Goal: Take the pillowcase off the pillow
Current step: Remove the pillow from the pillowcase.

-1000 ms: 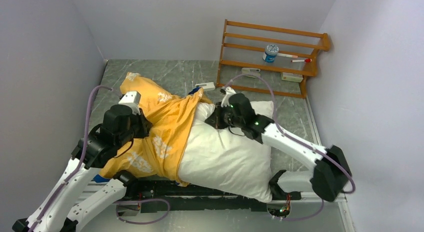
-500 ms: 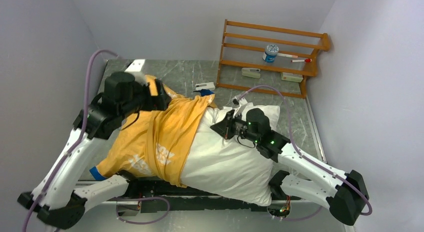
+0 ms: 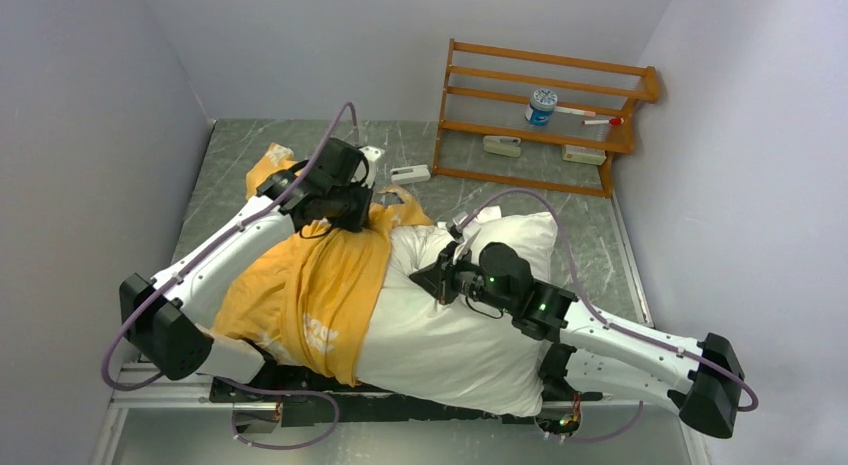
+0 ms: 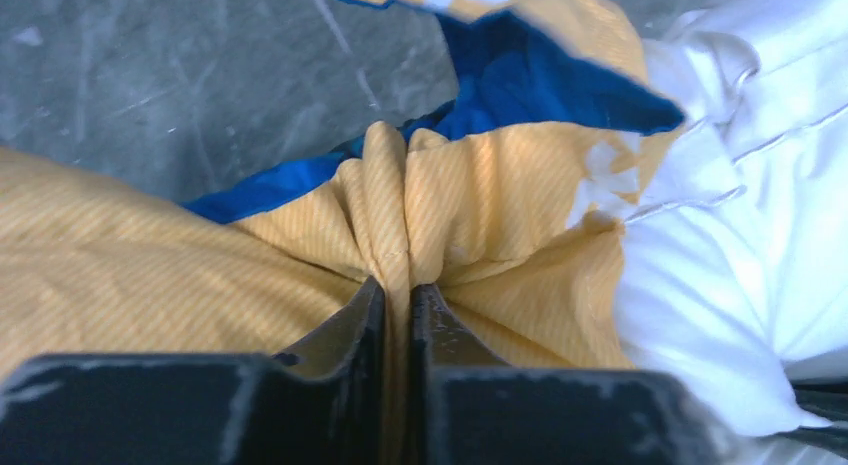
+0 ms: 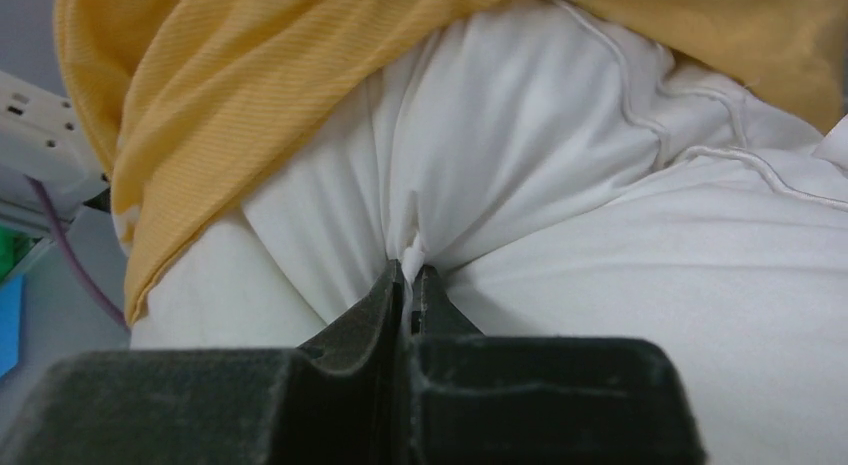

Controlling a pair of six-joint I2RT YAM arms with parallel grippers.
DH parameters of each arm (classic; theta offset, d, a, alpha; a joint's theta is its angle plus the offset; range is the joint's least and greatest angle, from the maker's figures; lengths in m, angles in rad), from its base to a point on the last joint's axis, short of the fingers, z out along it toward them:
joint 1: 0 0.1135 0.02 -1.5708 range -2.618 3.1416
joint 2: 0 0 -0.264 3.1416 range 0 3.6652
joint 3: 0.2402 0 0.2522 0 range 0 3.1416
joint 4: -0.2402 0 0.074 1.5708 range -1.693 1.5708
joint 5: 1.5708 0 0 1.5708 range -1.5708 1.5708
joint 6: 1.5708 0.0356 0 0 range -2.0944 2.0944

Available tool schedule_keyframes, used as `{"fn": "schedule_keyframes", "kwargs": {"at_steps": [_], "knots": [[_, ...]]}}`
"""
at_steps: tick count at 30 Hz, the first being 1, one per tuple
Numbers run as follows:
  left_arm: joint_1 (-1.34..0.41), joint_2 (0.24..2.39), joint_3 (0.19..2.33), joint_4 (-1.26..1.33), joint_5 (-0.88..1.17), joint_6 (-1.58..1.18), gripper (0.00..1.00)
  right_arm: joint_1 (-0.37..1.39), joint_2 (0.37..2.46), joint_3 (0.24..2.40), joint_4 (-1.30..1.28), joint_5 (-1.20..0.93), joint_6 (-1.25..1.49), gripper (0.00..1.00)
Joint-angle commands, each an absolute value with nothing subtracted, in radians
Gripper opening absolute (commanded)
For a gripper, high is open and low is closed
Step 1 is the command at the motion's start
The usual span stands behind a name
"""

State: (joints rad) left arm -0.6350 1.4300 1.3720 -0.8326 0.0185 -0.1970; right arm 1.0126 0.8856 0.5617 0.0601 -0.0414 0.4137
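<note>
The left gripper (image 4: 398, 290) is clamped on a bunched fold of the orange pillowcase (image 4: 150, 275). The right gripper (image 5: 410, 277) is clamped on the white pillow (image 5: 520, 135). The pillowcase's white lettering (image 3: 318, 330) is unreadable.

The pillowcase (image 3: 310, 285) was thin matt cloth, its orange-yellow face finely ribbed and its blue face smoother. The pillow (image 3: 450, 330) was soft white cloth, matt, with stitched seams. The desk (image 3: 410, 145) looked like grey marbled stone, faintly glossy and scratched. The rack (image 3: 550, 59) was smooth varnished wood. The left fingers (image 4: 345, 345) were matt black plastic, scuffed.
</note>
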Motion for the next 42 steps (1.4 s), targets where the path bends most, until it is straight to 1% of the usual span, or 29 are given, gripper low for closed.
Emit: {"fn": "schedule_keyframes", "kwargs": {"at_steps": [1,3,6,9,12,16,19,21,23,25,26,27,28,29,30,33,35,36,38,40,42], "knots": [[-0.630,1.284,1.322,-0.909,-0.218,-0.245,0.05,1.055,0.948,0.534,-0.241,-0.029,0.390,0.00],[-0.582,1.235,1.334,-0.924,-0.310,-0.252,0.05,1.055,0.957,0.551,-0.280,0.046,0.399,0.00],[-0.472,1.193,1.351,-0.960,-0.416,-0.243,0.05,1.055,0.942,0.557,-0.307,0.103,0.405,0.00],[-0.354,1.177,1.359,-0.974,-0.461,-0.216,0.05,1.055,0.900,0.549,-0.324,0.147,0.430,0.00],[-0.264,1.175,1.365,-0.967,-0.414,-0.200,0.05,1.055,0.851,0.527,-0.329,0.167,0.446,0.00],[-0.237,1.188,1.385,-0.952,-0.341,-0.182,0.05,1.055,0.808,0.510,-0.326,0.140,0.445,0.00],[-0.238,1.199,1.403,-0.950,-0.211,-0.181,0.05,1.054,0.801,0.538,-0.343,0.126,0.445,0.00],[-0.238,1.192,1.390,-0.933,-0.077,-0.168,0.05,1.054,0.792,0.579,-0.347,0.123,0.453,0.00],[-0.238,1.167,1.365,-0.910,0.020,-0.159,0.05,1.055,0.787,0.658,-0.354,0.093,0.456,0.06],[-0.237,1.137,1.338,-0.888,0.091,-0.158,0.05,1.052,0.799,0.767,-0.338,-0.057,0.387,0.17],[-0.238,1.119,1.327,-0.878,0.107,-0.165,0.05,1.052,0.811,0.813,-0.318,-0.130,0.364,0.25],[-0.238,1.105,1.314,-0.867,0.120,-0.173,0.05,1.053,0.829,0.856,-0.302,-0.176,0.354,0.36],[-0.238,1.091,1.307,-0.861,0.134,-0.177,0.05,1.053,0.852,0.903,-0.302,-0.186,0.351,0.52],[-0.238,1.081,1.303,-0.856,0.148,-0.179,0.05,1.053,0.882,0.947,-0.309,-0.176,0.342,0.59],[-0.238,1.073,1.300,-0.855,0.157,-0.183,0.05,1.053,0.914,0.992,-0.327,-0.143,0.331,0.64],[-0.238,1.058,1.305,-0.867,0.177,-0.191,0.05,1.052,1.040,1.097,-0.393,-0.021,0.278,0.76],[-0.238,1.047,1.311,-0.878,0.192,-0.191,0.05,1.052,1.143,1.181,-0.450,0.059,0.259,0.82],[-0.238,1.040,1.313,-0.885,0.197,-0.190,0.05,1.050,1.201,1.221,-0.481,0.079,0.259,0.91],[-0.238,1.024,1.317,-0.897,0.199,-0.190,0.05,1.043,1.304,1.284,-0.536,0.053,0.239,0.93],[-0.238,1.009,1.330,-0.916,0.142,-0.199,0.05,1.043,1.394,1.337,-0.593,-0.016,0.225,0.94],[-0.238,0.996,1.346,-0.931,0.021,-0.230,0.05,1.043,1.452,1.347,-0.606,-0.115,0.210,0.87]]}}
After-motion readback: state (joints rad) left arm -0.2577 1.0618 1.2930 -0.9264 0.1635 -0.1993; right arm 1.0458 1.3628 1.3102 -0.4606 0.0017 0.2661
